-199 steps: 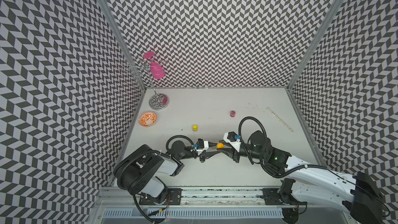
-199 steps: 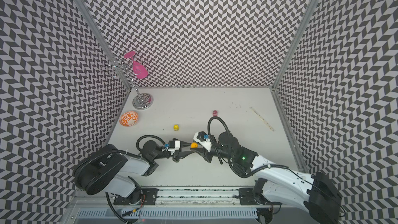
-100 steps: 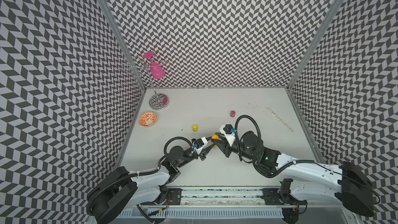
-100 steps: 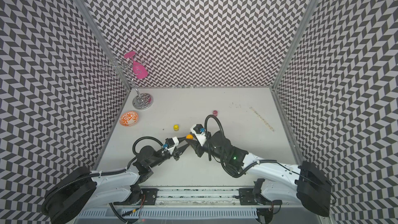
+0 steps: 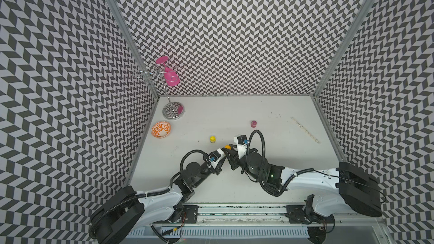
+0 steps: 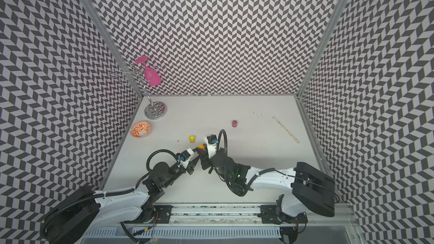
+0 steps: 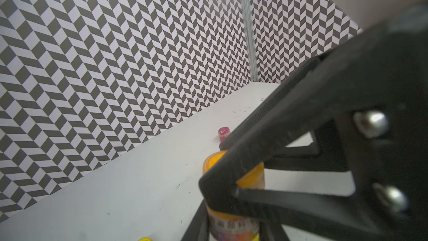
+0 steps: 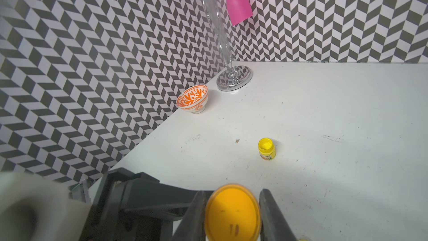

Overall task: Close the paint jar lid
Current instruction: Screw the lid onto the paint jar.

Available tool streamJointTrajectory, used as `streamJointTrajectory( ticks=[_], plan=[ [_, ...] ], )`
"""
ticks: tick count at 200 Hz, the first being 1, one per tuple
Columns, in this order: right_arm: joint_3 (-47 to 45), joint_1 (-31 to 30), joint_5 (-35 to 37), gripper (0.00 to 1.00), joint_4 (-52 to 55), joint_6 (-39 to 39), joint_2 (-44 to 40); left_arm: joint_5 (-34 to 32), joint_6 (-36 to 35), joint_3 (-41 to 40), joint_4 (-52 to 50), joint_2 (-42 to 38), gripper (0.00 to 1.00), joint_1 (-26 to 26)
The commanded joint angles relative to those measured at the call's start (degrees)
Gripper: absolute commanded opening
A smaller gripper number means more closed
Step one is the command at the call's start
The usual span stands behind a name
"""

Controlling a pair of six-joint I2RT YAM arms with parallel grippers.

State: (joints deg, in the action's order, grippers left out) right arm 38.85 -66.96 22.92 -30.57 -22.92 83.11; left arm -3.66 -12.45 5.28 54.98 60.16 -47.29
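The paint jar (image 7: 231,227) is a small pot of orange paint with a printed label. It is held well above the table near the front middle. My left gripper (image 7: 232,230) is shut on its body, one finger on each side. Its orange lid (image 8: 231,212) sits on top of the jar. My right gripper (image 8: 232,216) is shut on the lid's rim, and its black fingers (image 7: 278,117) cross the lid in the left wrist view. In both top views the lid (image 5: 227,147) (image 6: 201,147) shows as an orange dot where the two grippers meet.
A yellow paint jar (image 5: 212,139) stands just left of the grippers, and a pink-red jar (image 5: 253,123) stands farther back. An orange-patterned bowl (image 5: 160,129) and a chrome stand (image 5: 173,111) holding a pink glass (image 5: 171,78) are at the back left. A thin pale strip (image 5: 304,129) lies at the right.
Both grippers, still shut on the jar and its lid, have carried it away from the front edge and slightly left. The left arm has stretched out from its folded pose.
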Motion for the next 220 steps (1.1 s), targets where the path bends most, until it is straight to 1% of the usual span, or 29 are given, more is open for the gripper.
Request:
streamJointTrajectory(
  ticks=[1,24,48,62,83,102,115,134,145,162,176,183,196,204,220],
  plan=[
    [-2.9,-1.2,3.7,0.16,12.0,-4.9,3.5,-3.0,-0.4,3.0,17.0,-3.0,0.24,-0.3],
    [-4.0,-1.7,4.2,0.24,10.5,-4.7,2.5,-2.8,-0.1,3.2,16.5,-2.9,0.24,-0.3],
    [-6.0,-2.0,4.2,0.33,8.6,-3.5,-0.4,-3.6,-1.2,3.6,15.2,-1.3,0.24,-0.2],
    [-7.6,-2.3,3.9,0.44,7.0,-2.5,-2.5,-4.3,-2.2,3.2,16.7,2.0,0.24,0.2],
    [-10.1,-2.8,3.0,0.62,4.2,-0.8,-5.3,-4.5,-1.7,2.6,20.9,8.0,0.24,1.6],
    [-11.6,-3.2,2.3,0.75,2.7,0.6,-7.2,-3.8,-1.5,3.1,21.1,10.4,0.24,2.0],
    [-12.4,-3.5,2.5,0.79,2.6,0.9,-8.4,-3.8,-1.4,3.3,20.5,10.7,0.24,2.1],
    [-14.3,-3.6,3.6,0.79,2.4,0.4,-11.6,-3.4,-1.1,3.2,20.5,10.5,0.25,2.5],
    [-15.6,-3.6,5.7,0.79,3.0,-0.6,-14.6,-2.2,-0.7,3.3,19.6,10.0,0.25,2.9],
    [-16.4,-3.3,7.6,0.79,4.6,2.3,-20.2,1.9,0.3,3.8,17.7,9.6,0.25,3.9],
    [-16.4,-2.3,7.0,0.79,5.2,7.1,-24.9,7.5,1.1,3.9,18.7,10.7,0.25,4.9],
    [-16.4,-1.1,5.4,0.80,5.4,9.9,-27.1,11.4,1.4,3.9,19.7,11.6,0.25,5.4],
    [-16.2,2.0,0.4,0.80,6.3,14.5,-31.3,17.9,1.6,4.4,21.2,13.4,0.25,5.6],
    [-16.1,4.9,-5.1,0.80,6.8,16.7,-33.6,22.2,1.6,4.9,21.4,14.3,0.26,5.6],
    [-16.1,10.9,-15.5,0.79,7.0,19.8,-37.6,33.0,0.7,6.2,20.8,16.2,0.26,5.6]
  ],
)
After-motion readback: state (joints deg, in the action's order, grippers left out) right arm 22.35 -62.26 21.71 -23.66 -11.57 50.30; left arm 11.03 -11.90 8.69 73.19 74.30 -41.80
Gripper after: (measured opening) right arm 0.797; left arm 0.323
